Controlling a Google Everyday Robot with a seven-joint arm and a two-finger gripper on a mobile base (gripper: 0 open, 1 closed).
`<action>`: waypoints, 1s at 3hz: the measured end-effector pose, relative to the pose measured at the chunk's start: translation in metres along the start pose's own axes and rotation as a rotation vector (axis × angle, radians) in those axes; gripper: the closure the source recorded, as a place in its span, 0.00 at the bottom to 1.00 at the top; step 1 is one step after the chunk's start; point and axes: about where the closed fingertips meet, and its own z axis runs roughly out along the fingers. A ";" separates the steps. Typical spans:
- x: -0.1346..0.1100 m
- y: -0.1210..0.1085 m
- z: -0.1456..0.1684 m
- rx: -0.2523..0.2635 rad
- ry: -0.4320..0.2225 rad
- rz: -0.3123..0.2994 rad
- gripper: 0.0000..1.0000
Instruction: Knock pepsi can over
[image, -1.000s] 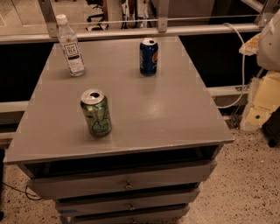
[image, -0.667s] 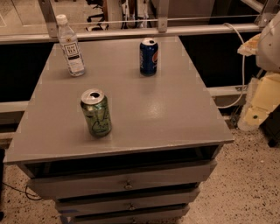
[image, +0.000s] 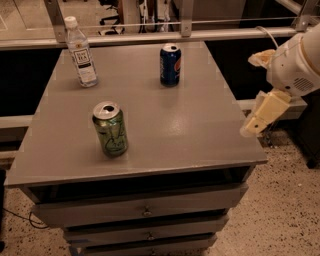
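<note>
While nothing on the grey table has moved over the last second, the gripper has slid in from the right and now hangs just off the table's edge at about 3 o'clock, well above the top. It is spread wide open. I judge this an early approach and no contact has been made. The pepsi can stands upright at about 12 o'clock on the far part of the table, well apart from the gripper. From the gripper the can lies toward 10 o'clock across bare tabletop, so nothing blocks a sideways sweep. The green can stands at 7 o'clock near the front and the clear bottle at 10 o'clock in the far left corner, both beyond the target. A push carried too far left could reach the bottle.
</note>
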 end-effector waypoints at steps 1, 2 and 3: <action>-0.022 -0.047 0.036 0.069 -0.166 0.018 0.00; -0.044 -0.098 0.073 0.115 -0.298 0.067 0.00; -0.066 -0.139 0.108 0.114 -0.405 0.138 0.00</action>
